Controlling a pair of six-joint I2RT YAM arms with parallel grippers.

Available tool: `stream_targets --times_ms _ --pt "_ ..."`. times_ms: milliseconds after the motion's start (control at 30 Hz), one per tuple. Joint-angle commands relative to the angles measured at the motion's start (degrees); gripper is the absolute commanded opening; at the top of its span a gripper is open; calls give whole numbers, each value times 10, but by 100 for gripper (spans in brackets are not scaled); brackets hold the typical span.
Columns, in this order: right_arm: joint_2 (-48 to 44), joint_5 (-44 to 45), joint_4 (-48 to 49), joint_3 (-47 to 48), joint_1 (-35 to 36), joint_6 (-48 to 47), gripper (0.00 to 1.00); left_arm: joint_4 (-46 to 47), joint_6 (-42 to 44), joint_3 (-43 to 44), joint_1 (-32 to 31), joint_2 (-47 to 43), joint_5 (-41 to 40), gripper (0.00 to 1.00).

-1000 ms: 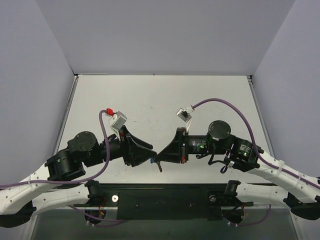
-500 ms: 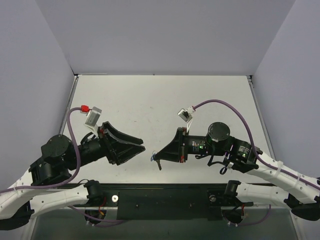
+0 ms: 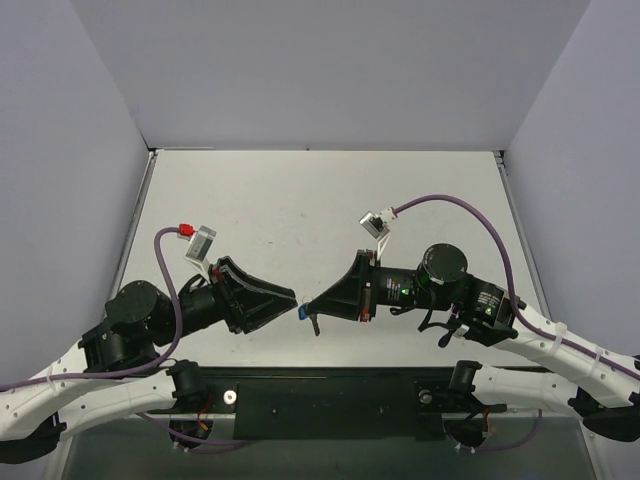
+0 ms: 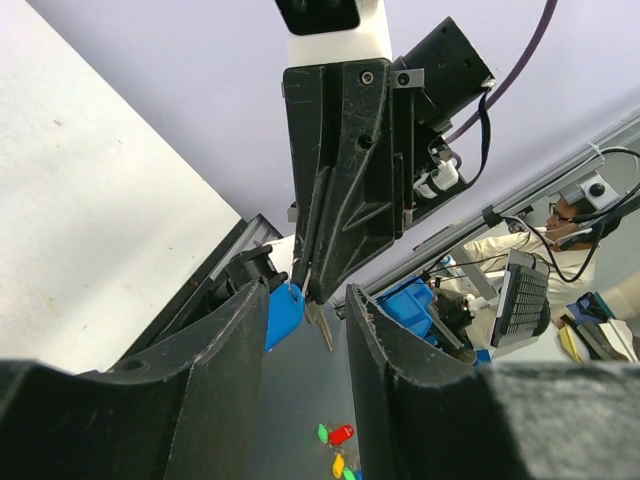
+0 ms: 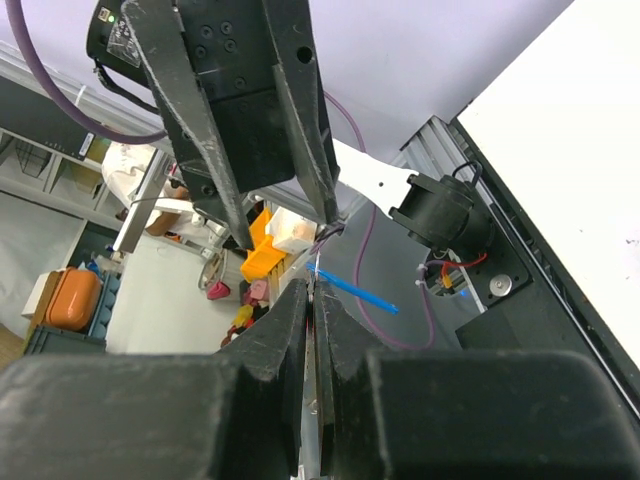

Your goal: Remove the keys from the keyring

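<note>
My right end effector (image 4: 308, 288) pinches the blue keyring (image 4: 283, 313), a key (image 4: 321, 326) dangling below it. My left end effector (image 3: 291, 298), spread, points at them from just beside.

Over the near part of the table (image 3: 320, 200), a little left of its middle, the left gripper (image 3: 288, 303) on the left and the right gripper (image 3: 309, 309) on the right point at each other, tips just beside one another. The keyring (image 3: 302, 312) sits at the right gripper's tip, nipped between its closed fingers and facing the gap between the left gripper's parted fingers (image 4: 235, 360). The key (image 3: 317, 327) hangs just beside it on the near side. Nearer still, the mounting rail (image 3: 330, 395) runs along the table's near edge.
</note>
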Motion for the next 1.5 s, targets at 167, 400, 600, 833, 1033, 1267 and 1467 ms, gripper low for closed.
stream_targets --times_ms 167,400,600,833,1033,1267,1467 --pt "-7 4 65 1 8 2 0 97 -25 -14 -2 14 7 41" --pt "-4 5 68 1 10 1 0 111 -31 -22 -2 25 12 36" --pt "-4 6 68 1 10 0 0 115 -33 -24 -2 25 12 31" --pt "-4 7 72 1 10 -1 0 120 -37 -24 -2 33 23 12" --pt "-2 11 71 2 11 -3 0 125 -42 -24 -2 39 39 7" --pt "1 20 74 -7 11 8 0 125 -40 -21 -3 39 33 0" --pt "9 16 88 -16 11 24 27 124 -30 -12 -3 37 24 0"
